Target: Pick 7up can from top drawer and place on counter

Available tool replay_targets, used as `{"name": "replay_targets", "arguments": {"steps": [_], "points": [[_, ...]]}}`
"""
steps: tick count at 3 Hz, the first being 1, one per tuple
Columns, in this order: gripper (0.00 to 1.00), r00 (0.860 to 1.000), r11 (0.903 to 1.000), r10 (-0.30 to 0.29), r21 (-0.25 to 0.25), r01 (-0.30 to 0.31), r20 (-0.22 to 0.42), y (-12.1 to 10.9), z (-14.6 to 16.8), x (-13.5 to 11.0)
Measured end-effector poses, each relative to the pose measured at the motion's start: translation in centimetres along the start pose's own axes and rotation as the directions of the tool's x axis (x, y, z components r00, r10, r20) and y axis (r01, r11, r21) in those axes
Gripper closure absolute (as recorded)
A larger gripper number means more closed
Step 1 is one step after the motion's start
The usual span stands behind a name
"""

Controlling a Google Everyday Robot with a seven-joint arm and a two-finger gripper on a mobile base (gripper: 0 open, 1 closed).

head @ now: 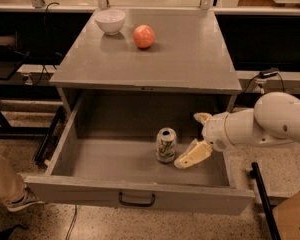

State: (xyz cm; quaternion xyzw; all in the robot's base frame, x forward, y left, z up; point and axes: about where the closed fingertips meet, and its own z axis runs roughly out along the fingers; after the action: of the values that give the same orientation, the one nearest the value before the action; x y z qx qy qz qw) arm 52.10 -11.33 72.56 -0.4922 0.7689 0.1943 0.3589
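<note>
Grey top drawer (80, 191) stands open; 7up can (166, 145) upright inside. Tool (187, 140) just right of can, fingers spread, gripping nothing. Apple (144, 36) on bench (190, 59).

The light is warm and rather dim, coming from overhead. It lays a soft sheen on the counter (190, 59) well above the gripper (190, 140), and the apple (144, 36) and bowl (110, 21), far up and left of it, drop short shadows toward the front. The gripper, jaws apart, hangs in the top drawer (115, 159) just right of the 7up can (166, 145), below the shade the counter casts on the drawer's back wall. The can's top catches a small glint, and the white arm (270, 121) behind the gripper is the brightest surface.
</note>
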Motion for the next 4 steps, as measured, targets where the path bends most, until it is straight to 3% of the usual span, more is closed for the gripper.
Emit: {"name": "replay_targets", "arguments": {"steps": [3,4], "points": [[0.0,0.999,0.9991,-0.032,-0.028,0.033,0.018,0.5,7.4,-0.4],[0.27,0.999,0.9989,-0.034,-0.032,0.035,0.04,0.6,8.9,-0.8]]}}
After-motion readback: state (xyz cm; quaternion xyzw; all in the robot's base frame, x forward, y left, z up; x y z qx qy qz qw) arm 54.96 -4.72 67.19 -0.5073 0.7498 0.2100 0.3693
